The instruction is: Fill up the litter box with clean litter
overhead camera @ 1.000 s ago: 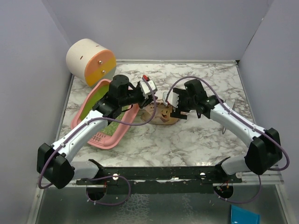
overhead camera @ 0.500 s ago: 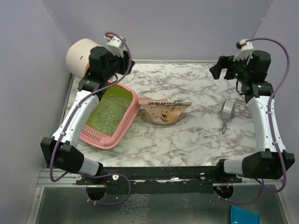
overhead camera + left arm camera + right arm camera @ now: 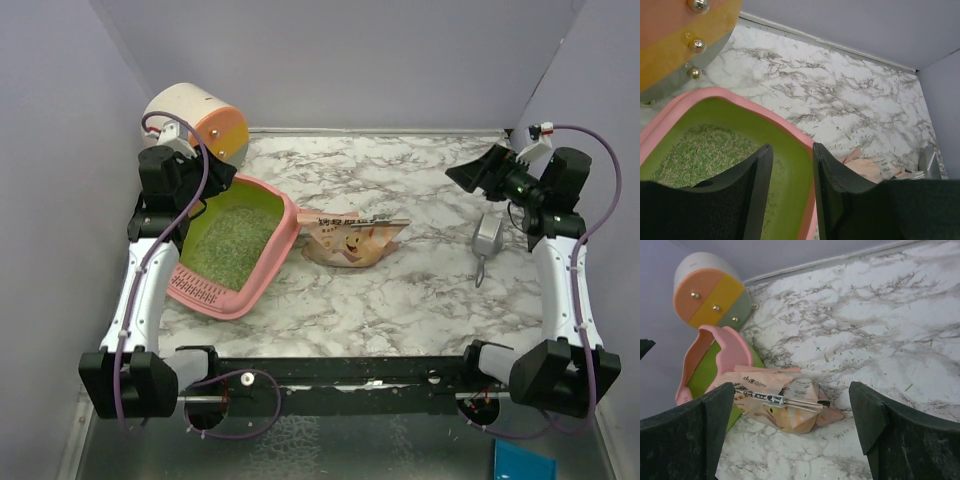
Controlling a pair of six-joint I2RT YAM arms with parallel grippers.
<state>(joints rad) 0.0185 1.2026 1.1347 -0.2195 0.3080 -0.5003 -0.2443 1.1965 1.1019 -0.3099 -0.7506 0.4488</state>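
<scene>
Lying on table (image 3: pixel 420 290): the litter box (image 3: pixel 284 250), at your left side, turned at an angle, its slotted grille (image 3: pixel 205 292) at the near end.
Clean litter (image 3: pixel 232 240): inside the box. It covers the middle and the near part of the green bottom. In the left wrist view the far end shows bare green. A few grains lie loose on the marble.
L gripper (image 3: pixel 790 150): it hangs above the far end of the box. You see a narrow gap btw. the jaws and nothing in it, so it grips nothing.
R gripper (image 3: pixel 466 172): raised at the far right, well apart from the box. The jaws are spread wide w/ nothing btw. them.
Paper bag (image 3: pixel 352 238): it stands upright in the middle, just beside the right rim of the box. If it touches the rim, I cannot tell. A clip (image 3: pixel 775 400) runs along its top edge.
Cylinder (image 3: pixel 200 125): cream w/ orange and yellow face, behind the far end of the box, in the left back corner.
Metal item (image 3: pixel 487 240): small, grey, on the marble below the R gripper. What it is, I cannot tell.
</scene>
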